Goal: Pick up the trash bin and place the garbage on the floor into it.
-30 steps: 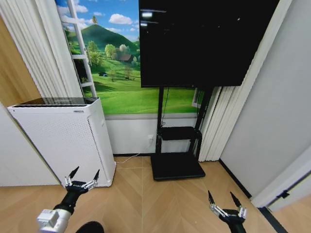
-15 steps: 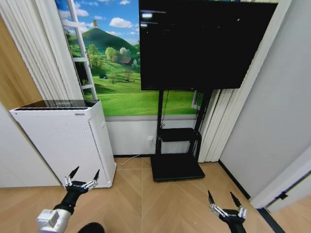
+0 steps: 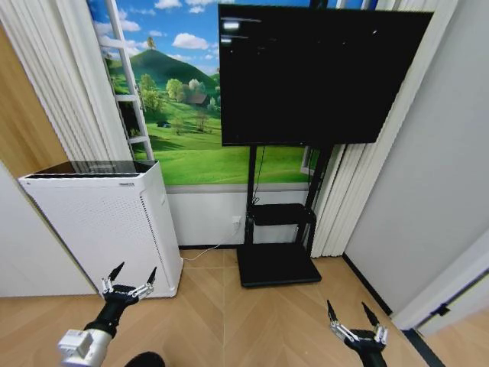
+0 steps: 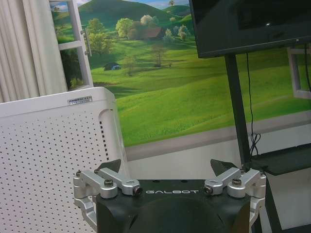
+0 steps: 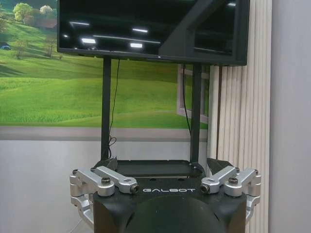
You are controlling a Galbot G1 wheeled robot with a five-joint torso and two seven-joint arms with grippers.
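- Light tan wooden herringbone parquet floor (image 3: 244, 321) runs up to a wall covered by a landscape mural of green hills and blue sky (image 3: 172, 115).
- A large black flat television screen (image 3: 321, 73) is carried on a black metal stand with a flat base plate (image 3: 277, 264), set against the wall near pale pleated curtains (image 3: 348, 191).
- A tall white perforated box-shaped appliance with a dark top (image 3: 103, 222) is placed on the robot's left, beside the stand and apart from it.
- The left gripper (image 3: 131, 280) is held low in front of the appliance, its two dark-tipped fingers spread apart with nothing between them; the same spread jaws are seen in the left wrist view (image 4: 171, 167), facing the appliance and the mural.
- The right gripper (image 3: 351, 314) is held low over the bare floor on the robot's right, likewise spread and carrying nothing; in the right wrist view (image 5: 163, 165) it is pointed at the television stand.
- A dark rounded shape (image 3: 144, 358) is cut off by the lower edge of the head view just beside the left arm; it may be the small black round trash bin, though too little is seen to be sure.
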